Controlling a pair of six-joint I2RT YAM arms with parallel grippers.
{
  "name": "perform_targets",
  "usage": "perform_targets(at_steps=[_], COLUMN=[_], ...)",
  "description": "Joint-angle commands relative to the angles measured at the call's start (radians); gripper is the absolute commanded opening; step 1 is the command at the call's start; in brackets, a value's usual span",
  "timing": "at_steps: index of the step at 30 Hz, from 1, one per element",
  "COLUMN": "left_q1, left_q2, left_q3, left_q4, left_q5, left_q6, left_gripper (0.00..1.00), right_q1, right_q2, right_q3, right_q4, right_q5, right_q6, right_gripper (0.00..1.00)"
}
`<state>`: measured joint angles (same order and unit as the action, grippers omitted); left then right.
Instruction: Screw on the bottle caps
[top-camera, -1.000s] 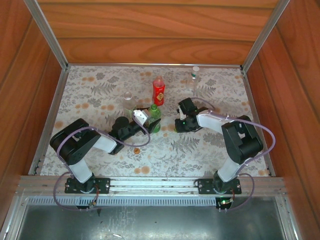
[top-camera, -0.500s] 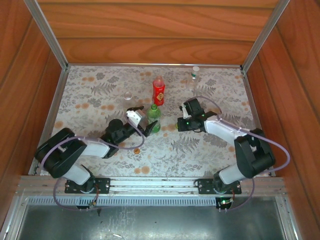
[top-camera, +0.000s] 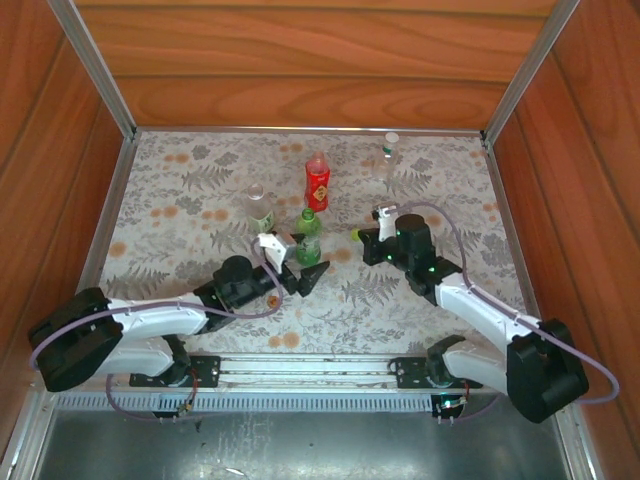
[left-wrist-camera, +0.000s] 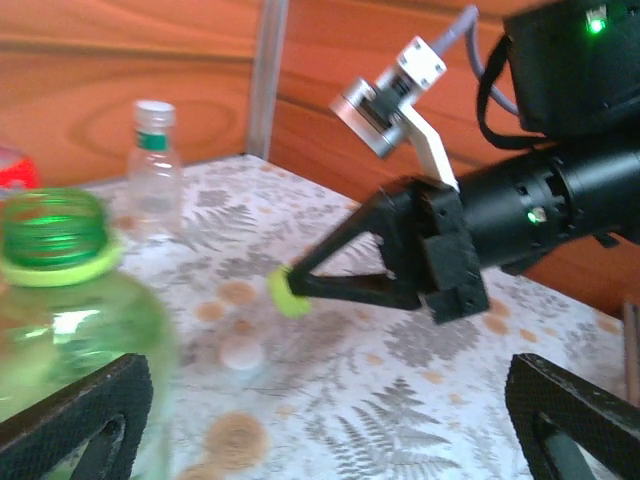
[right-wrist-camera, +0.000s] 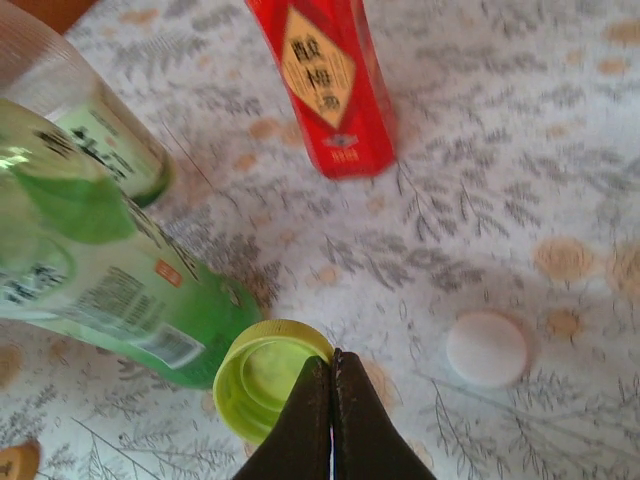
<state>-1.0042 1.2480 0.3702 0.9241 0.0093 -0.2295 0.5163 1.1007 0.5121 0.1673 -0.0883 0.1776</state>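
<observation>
Green bottle (left-wrist-camera: 70, 340): blurred, cropped at left and bottom edges. Beyond it, red bottle (right-wrist-camera: 325, 80) cropped at left. Beside it, yellow-green cap (right-wrist-camera: 255, 378) partly covered by right gripper (right-wrist-camera: 333, 360).

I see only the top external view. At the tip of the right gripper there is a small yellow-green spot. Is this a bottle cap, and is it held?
Observer: Yes. The right gripper is shut on the rim of the yellow-green round plastic screw cap, hollow side toward the wrist camera.
Operator: Is the green plastic bottle uncapped?
Observer: Yes, the left wrist view shows its threaded neck bare.
</observation>
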Motion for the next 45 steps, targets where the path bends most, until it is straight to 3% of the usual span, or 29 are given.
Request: perform_targets(at_steps=[1,5,12,18,30,36,39,45], left_q1=[-0.040,-0.065,-0.056,-0.038,-0.025,-0.026,-0.025,-0.025], left_q2=[0.068,0.179,0.330,0.370,0.374,0.366,0.367,0.360], left_q3=[0.082,0.196,0.350,0.403,0.407,0.404,0.406,0.403], left_q4=[-0.026,-0.026,-0.025,-0.027,-0.026,-0.026,-0.025,-0.025], left_q5=[-0.030,-0.048,-0.176,-0.105,-0.032,-0.007,-0.005,-0.011], left_q6=[-0.114,-0.158,-0.174,-0.167,-0.190,-0.210,-0.212,-0.203], left_gripper=[0.90,0.79,0.57,0.53,0.31,0.30,0.21,0.18], right_q1=[0.000,0.002,0.003,0.003,0.004,0.003,0.003,0.004], right_q2=[-0.056,-0.124,-0.233,-0.293,-0.321,-0.316,-0.319,-0.317], right_q3=[-0.044,-0.067,-0.086,-0.103,-0.106,-0.108,-0.110,-0.110], right_q4=[0.136,0.153,0.113,0.094,0.082,0.093,0.091,0.081], right_q5=[-0.039,-0.074,-0.074,-0.096,-0.118,-0.086,-0.068,-0.061], right_q6=[-0.047,-0.041,-0.022,-0.028,-0.046,-0.027,-0.023,-0.020], right_gripper=[0.02,0.02,0.00,0.00,0.00,0.00,0.00,0.00])
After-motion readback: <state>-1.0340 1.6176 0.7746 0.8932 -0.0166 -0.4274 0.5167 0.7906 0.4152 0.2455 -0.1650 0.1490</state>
